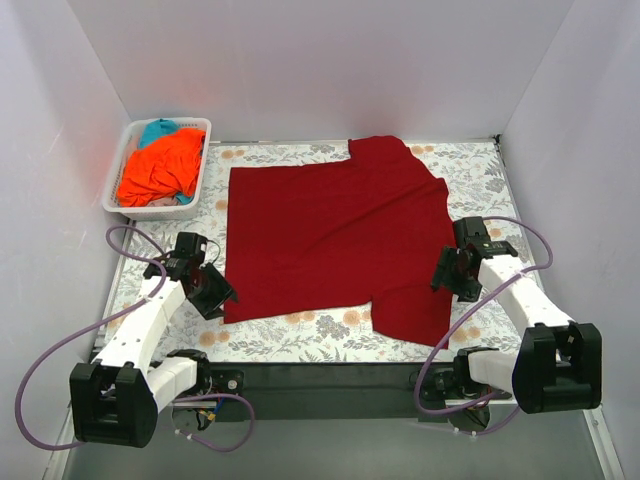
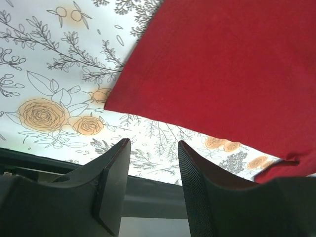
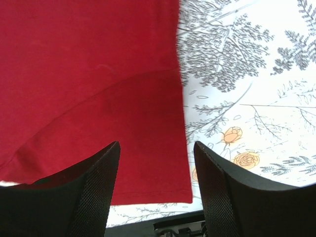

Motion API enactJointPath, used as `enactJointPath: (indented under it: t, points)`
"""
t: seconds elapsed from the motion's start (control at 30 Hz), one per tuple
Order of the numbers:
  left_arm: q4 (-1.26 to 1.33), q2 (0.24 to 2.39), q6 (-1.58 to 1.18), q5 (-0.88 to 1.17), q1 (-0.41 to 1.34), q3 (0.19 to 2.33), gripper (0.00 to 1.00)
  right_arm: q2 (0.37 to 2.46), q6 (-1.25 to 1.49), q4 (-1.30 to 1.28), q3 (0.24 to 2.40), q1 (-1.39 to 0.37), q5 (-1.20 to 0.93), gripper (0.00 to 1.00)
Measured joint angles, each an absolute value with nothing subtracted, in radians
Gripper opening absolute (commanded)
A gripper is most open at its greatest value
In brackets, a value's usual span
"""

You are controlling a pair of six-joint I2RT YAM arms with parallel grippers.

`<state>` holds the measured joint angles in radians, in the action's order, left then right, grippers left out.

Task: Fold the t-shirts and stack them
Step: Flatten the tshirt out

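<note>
The dark red t-shirt [image 1: 335, 235] lies spread flat on the floral tablecloth, its sleeves at the far edge and at the near right. My left gripper [image 1: 213, 291] is open and empty, hovering just left of the shirt's near-left corner [image 2: 111, 106]. My right gripper [image 1: 447, 274] is open and empty over the shirt's near-right sleeve [image 3: 143, 148], beside its hem edge. The bright orange t-shirt [image 1: 160, 165] and the teal t-shirt [image 1: 156, 129] lie bunched in the basket at far left.
The white slotted basket [image 1: 204, 160] stands at the far left corner. The floral tablecloth [image 1: 300, 340] covers the table. A black strip [image 1: 330, 375] runs along the near edge between the arm bases. White walls enclose three sides.
</note>
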<state>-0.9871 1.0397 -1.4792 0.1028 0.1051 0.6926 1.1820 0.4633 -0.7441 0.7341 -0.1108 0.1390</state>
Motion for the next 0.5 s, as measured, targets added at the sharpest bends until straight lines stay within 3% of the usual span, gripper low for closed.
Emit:
enactJointPath:
  t: [0.33,0.47,0.5]
  points:
    - [-0.993,1.047,-1.526,0.067,0.107,0.677,0.43,1.232,0.536,-0.715,0.651,-0.115,0.213,0.65]
    - [-0.991,1.045,-1.565,0.061,0.107,0.661,0.42,1.245,0.562,-0.677,0.614,-0.120,0.213,0.51]
    - [-0.991,1.045,-1.573,0.059,0.107,0.653,0.41,1.240,0.570,-0.665,0.607,-0.121,0.205,0.39]
